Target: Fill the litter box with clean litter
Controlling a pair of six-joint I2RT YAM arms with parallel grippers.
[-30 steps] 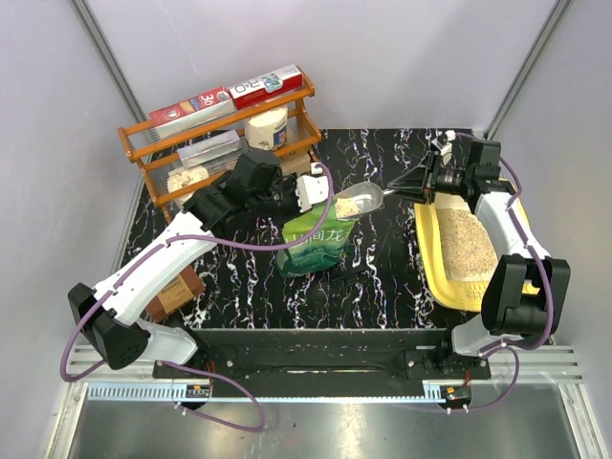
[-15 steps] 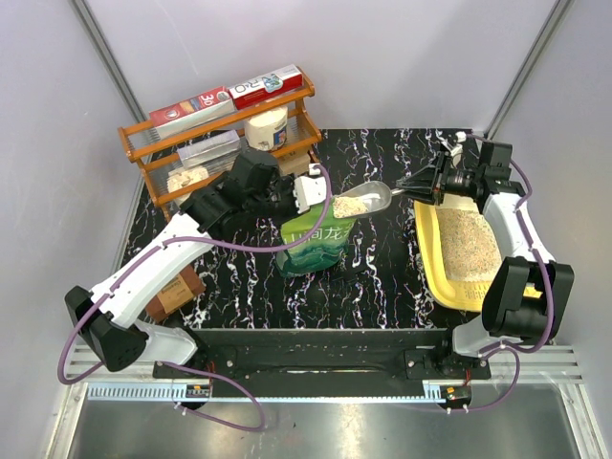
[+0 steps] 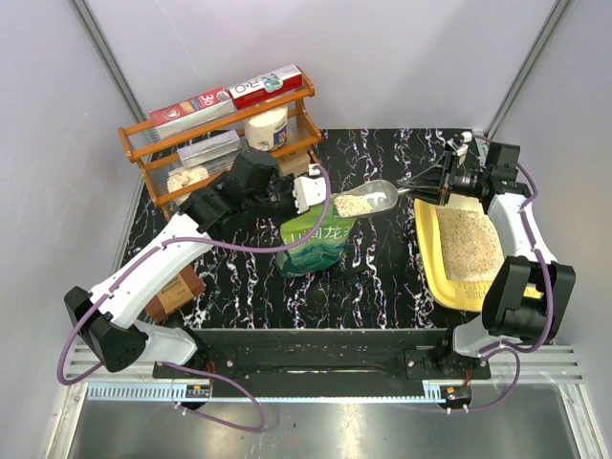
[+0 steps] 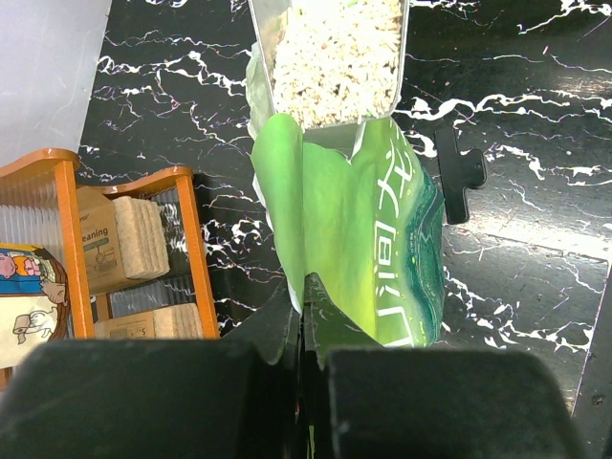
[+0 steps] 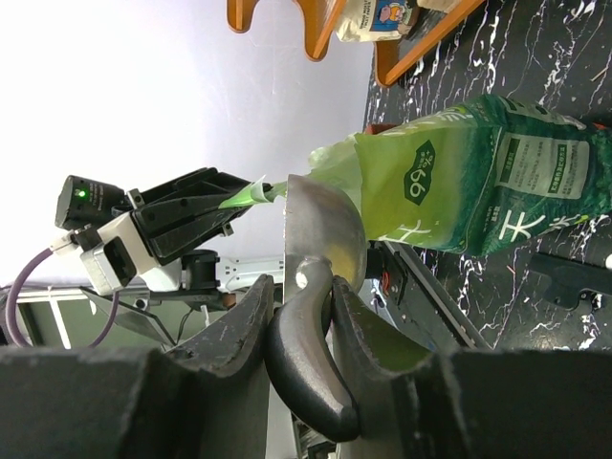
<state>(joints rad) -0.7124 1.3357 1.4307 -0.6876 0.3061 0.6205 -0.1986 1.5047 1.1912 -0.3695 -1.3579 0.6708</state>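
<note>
The green pouch point(image 3: 316, 244) stands open mid-table. My left gripper point(image 3: 314, 191) is shut on its top edge, and in the left wrist view the jaws point(image 4: 308, 296) pinch the thin green film of the pouch point(image 4: 354, 220). Just above the pouch mouth hovers a grey scoop point(image 3: 368, 201) heaped with clean litter point(image 4: 335, 57). My right gripper point(image 3: 435, 182) is shut on its silver handle point(image 5: 306, 354). The yellow litter box point(image 3: 424, 239) lies at the right with a layer of beige litter point(image 3: 469, 239) in it, under the right arm.
An orange wire rack point(image 3: 220, 134) with boxes and a jar stands at the back left. A brown box point(image 3: 172, 292) sits at the front left beside the left arm. A black clip point(image 4: 459, 177) lies on the marble top by the pouch.
The right gripper has drawn the loaded scoop a little to the right, toward the litter box, and its wrist has shifted right. The left arm and pouch have stayed put.
</note>
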